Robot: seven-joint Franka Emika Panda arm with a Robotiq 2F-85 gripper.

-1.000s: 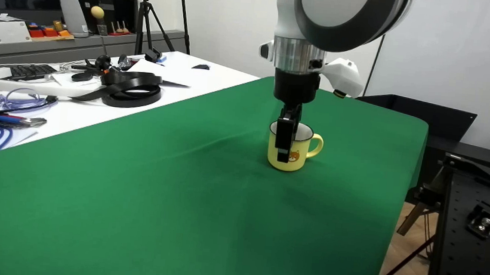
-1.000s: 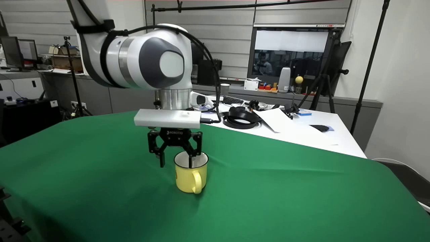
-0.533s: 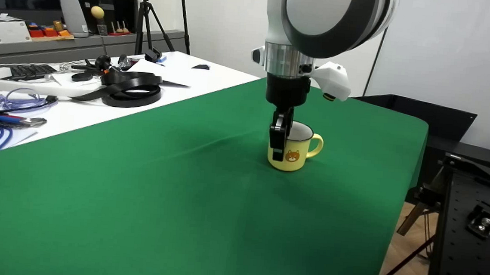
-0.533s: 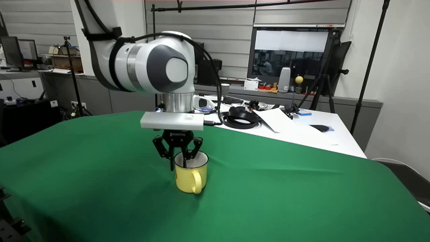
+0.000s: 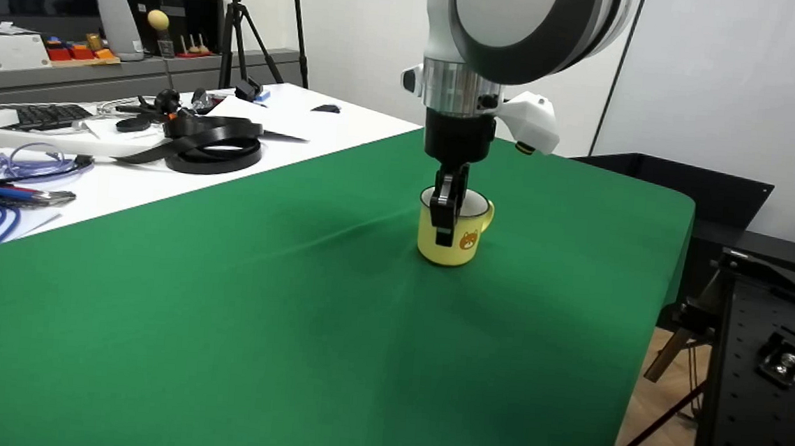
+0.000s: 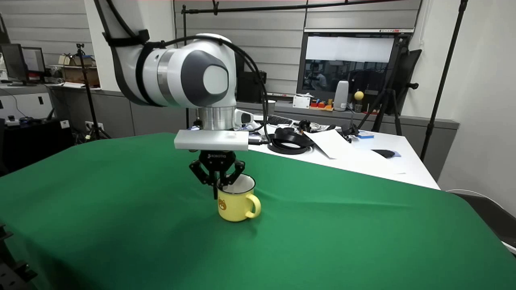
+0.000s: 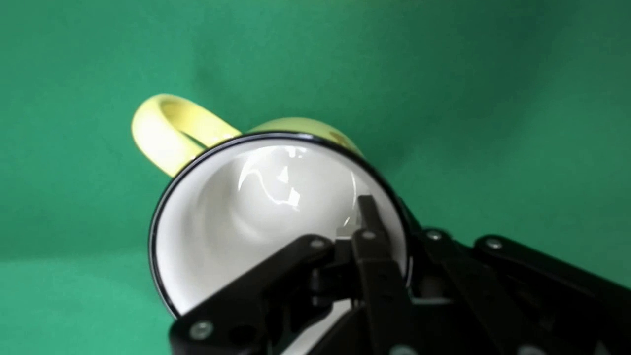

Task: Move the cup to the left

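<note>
The cup, pale yellow with a dark rim, a white inside and an orange animal face, stands upright on or just above the green cloth; whether its base touches I cannot tell. My gripper is shut on the cup's wall from above. One of its fingers reaches inside the mug and the opposite one lies against the outside, as the wrist view shows. The handle points away from the jaws. In an exterior view the black gripper covers part of the cup.
Green cloth covers the table around the cup. Beyond its edge a white desk carries black straps, cables and papers. A dark perforated plate stands beside the table in an exterior view.
The jaws have closed onto the cup's wall. The cup has turned, its handle swinging round, and has shifted slightly and up in both exterior views, together with the gripper.
</note>
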